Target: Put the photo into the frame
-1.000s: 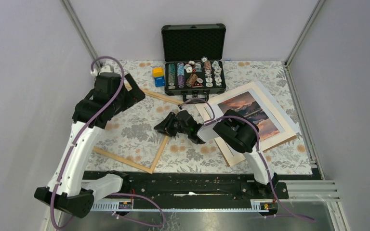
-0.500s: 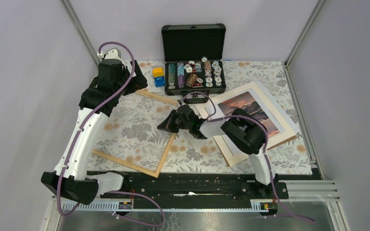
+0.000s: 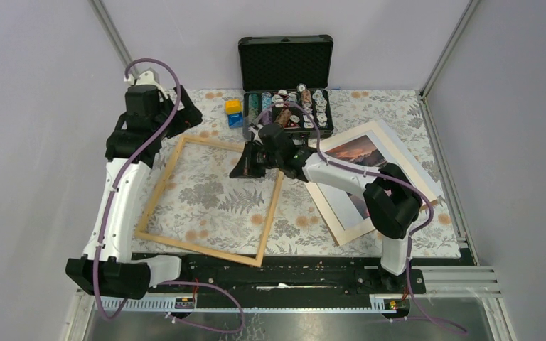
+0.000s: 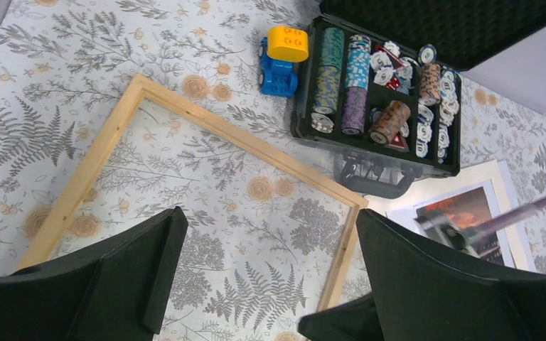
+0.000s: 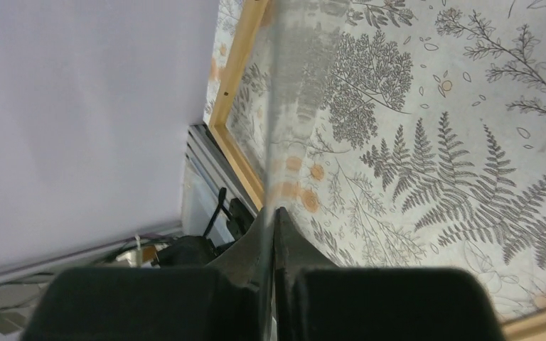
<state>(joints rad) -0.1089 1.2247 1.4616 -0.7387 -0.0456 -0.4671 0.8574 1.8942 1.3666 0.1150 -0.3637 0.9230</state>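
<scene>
Diff vs a second ago: the frame (image 3: 159, 186) has swung round and shifted right, and all four rails now show on the floral cloth (image 3: 398, 106). Left arm has pulled back to the far-left corner. Right arm has stretched out toward the case (image 3: 285, 62), and its elbow now covers the near end of the photo (image 3: 359, 153).

Right gripper (image 3: 244, 168) sits at the frame's far-right corner. In the wrist view its fingers are pressed together on a thin clear sheet (image 5: 273, 106) seen edge-on. I can't tell whether that sheet belongs to the frame. Left gripper (image 4: 270, 284) is spread wide, holding nothing, hovering above the frame's far-left part.

The photo lies right of the frame and outside it, angled, on a pale board.

Text: the chips (image 4: 359, 71) have printed faces, too small for me to read.

Count: one frame, one photo, one open black case, and one yellow block (image 4: 288, 42) on one blue block (image 4: 276, 69) just left of the case. The chips sit in stacked rows and overlap too much to count.
</scene>
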